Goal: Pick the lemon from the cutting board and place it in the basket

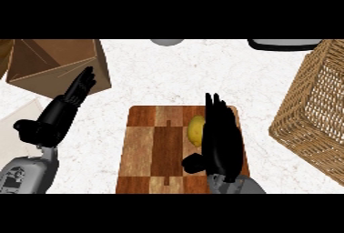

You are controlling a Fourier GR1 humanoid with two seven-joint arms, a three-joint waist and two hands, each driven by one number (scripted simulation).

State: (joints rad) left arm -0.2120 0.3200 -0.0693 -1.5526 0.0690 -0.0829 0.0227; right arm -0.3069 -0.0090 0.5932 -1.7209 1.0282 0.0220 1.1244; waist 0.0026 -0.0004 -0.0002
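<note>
1. Two robot hands in view, both coming up from the lower edge over the white marbled counter (174, 73).
2. Far left: brown box-like object (47, 63) at the top-left corner, part cut off by the frame.
3. Left robot hand (77, 91): fingers straight, pointing up and right, tips over the edge of the brown object, holding nothing. It sits left of the board, apart from it.
4. Centre: wooden cutting board (151, 150), checkered light and dark planks.
5. Lemon (195, 130) lies on the board's right half, partly hidden by the right hand.
6. Right robot hand (220, 136): fingers straight and together, pointing up, right beside the lemon; thumb sticks out left below it. Contact unclear; not curled round it.
7. Right edge: wicker basket (312, 104), tilted in view, well apart from the lemon.
</note>
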